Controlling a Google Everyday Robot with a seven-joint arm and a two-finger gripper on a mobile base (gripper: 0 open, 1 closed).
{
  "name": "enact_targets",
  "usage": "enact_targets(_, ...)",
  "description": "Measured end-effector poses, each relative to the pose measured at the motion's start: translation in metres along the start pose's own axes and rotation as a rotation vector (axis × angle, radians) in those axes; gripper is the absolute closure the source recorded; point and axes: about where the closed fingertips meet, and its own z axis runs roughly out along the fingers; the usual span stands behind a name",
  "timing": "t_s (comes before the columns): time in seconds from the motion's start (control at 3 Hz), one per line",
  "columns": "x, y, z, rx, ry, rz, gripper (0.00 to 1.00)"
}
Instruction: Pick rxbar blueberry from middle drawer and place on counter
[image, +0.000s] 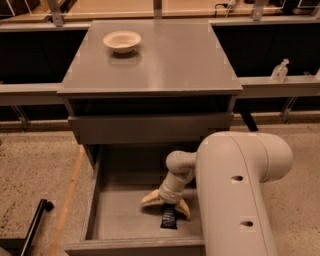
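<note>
The rxbar blueberry (168, 218), a small dark wrapper, lies flat on the floor of the open middle drawer (120, 215), near its front wall. My gripper (166, 207) reaches down into the drawer right over the bar's far end. It is open, its two cream fingers (150, 199) splayed to either side of the bar, with nothing held between them. The counter (170, 55) is the grey top of the cabinet above.
A cream bowl (122, 40) sits at the counter's back left. The shut upper drawer front (150, 127) overhangs the back of the open drawer. My bulky arm housing (240, 195) covers the drawer's right side. A black rod (35, 220) lies on the floor at left.
</note>
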Motion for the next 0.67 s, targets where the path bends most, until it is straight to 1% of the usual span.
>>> enact_targets(0.33, 0.0025, 0.0017, -0.0058, 0.0, 0.0, 0.0, 0.15)
enact_targets(0.67, 0.0021, -0.0014, -0.0016, 0.007, 0.009, 0.018, 0.39)
